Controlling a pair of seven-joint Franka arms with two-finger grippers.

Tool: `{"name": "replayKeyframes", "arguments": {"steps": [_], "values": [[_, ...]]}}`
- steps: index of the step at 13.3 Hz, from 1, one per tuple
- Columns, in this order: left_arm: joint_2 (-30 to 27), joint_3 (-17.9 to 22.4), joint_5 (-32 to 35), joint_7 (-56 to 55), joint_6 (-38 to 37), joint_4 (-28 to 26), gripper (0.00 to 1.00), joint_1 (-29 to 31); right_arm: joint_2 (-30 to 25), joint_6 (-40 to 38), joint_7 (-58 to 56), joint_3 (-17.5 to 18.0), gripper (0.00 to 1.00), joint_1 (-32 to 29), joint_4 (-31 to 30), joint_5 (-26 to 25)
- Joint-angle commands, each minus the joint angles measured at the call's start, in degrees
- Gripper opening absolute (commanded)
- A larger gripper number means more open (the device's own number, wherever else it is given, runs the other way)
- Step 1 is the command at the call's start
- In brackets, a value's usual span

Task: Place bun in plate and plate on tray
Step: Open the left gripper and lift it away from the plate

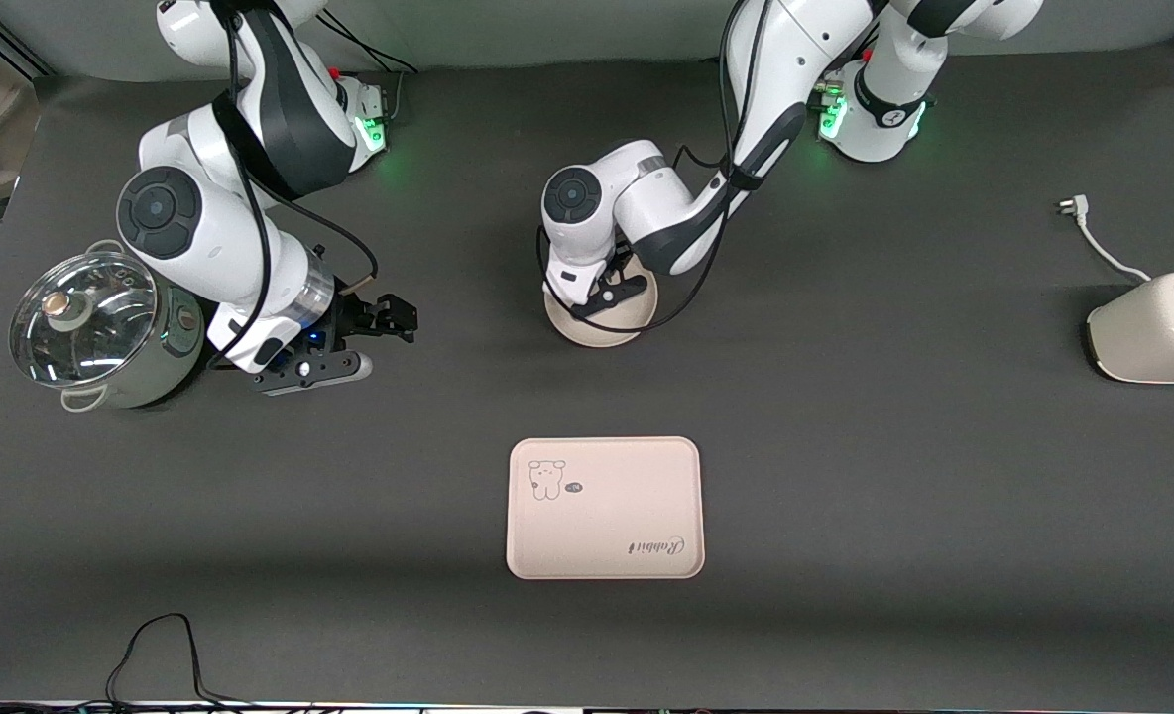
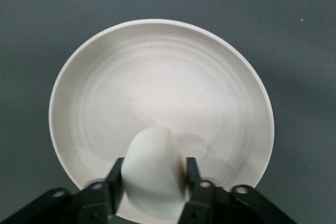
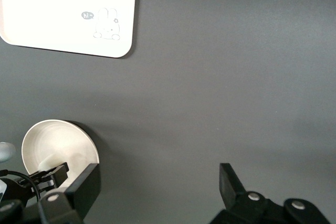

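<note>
The round cream plate (image 1: 609,335) sits at the table's middle, farther from the front camera than the tray (image 1: 604,508). My left gripper (image 1: 602,297) is low over the plate and hides the bun in the front view. In the left wrist view the gripper (image 2: 153,179) is opening around the off-white bun (image 2: 153,169), just above the plate's (image 2: 157,82) inside near its rim. My right gripper (image 1: 374,340) is open and empty over bare table beside the pot. Its wrist view shows the open gripper (image 3: 157,187), the plate (image 3: 58,140) and the tray (image 3: 68,9).
A pale grey-green pot with a glass lid (image 1: 101,332) stands at the right arm's end of the table. A cream toaster (image 1: 1157,327) with its cord and plug (image 1: 1093,233) is at the left arm's end. A black cable (image 1: 161,645) lies near the front edge.
</note>
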Motion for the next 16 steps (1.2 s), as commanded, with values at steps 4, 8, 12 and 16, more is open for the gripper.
{"name": "replayKeyframes", "arguments": {"steps": [4, 8, 12, 16], "values": [[-3.39, 0.69, 1.19, -1.15, -3.21, 0.09, 1.00, 1.58, 1.16, 0.71, 1.55, -0.59, 1.00, 1.04, 0.53, 1.20], [-12.79, 0.87, 1.01, 11.67, -14.72, 0.70, 1.00, 14.04, 1.07, 1.32, 1.55, -0.50, 1.00, 1.74, 0.35, 1.20], [-18.34, 1.31, 2.07, 30.17, -19.47, 2.80, 1.00, 28.89, 2.82, 10.43, 8.91, -0.59, 1.00, 7.70, -3.50, 1.38], [-18.61, 1.49, 2.07, 46.00, -20.71, 6.68, 1.00, 40.50, 6.42, 22.31, 16.92, -0.50, 1.00, 15.17, -7.73, 1.38]]}}
